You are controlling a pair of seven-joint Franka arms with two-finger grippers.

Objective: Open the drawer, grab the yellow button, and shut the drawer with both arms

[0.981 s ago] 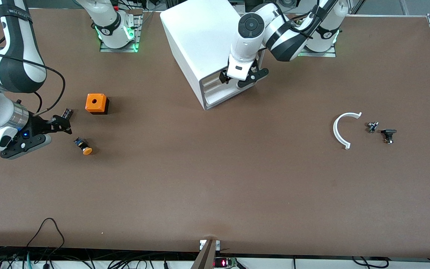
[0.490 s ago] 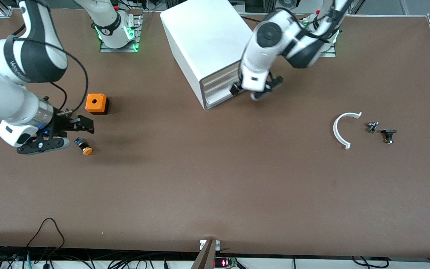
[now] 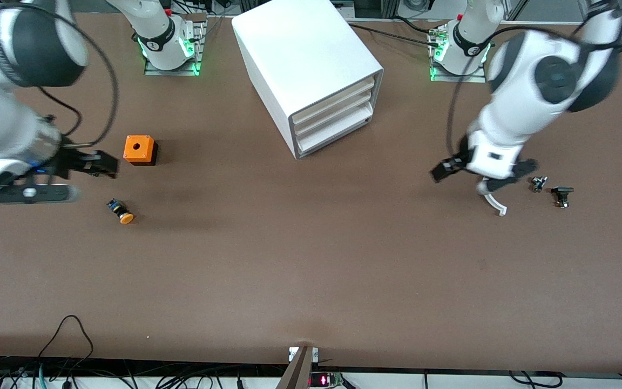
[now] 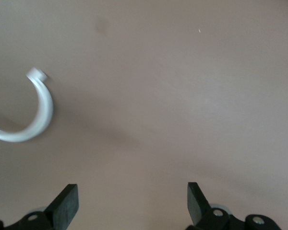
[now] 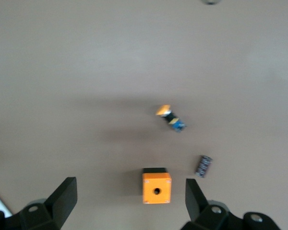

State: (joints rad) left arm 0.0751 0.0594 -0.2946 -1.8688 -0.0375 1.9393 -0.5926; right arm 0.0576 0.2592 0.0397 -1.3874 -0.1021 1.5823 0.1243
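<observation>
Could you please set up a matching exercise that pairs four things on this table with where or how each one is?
Things:
1. button
2. drawer
3. left gripper
4. orange cube

Places or states:
A. shut flush in the white cabinet
B. open, over the white curved piece
C. lying on its side on the table, nearer the front camera than the cube
D. upright, with a round hole on top

Pairs: 1-C, 2-A, 3-B, 4-D
</observation>
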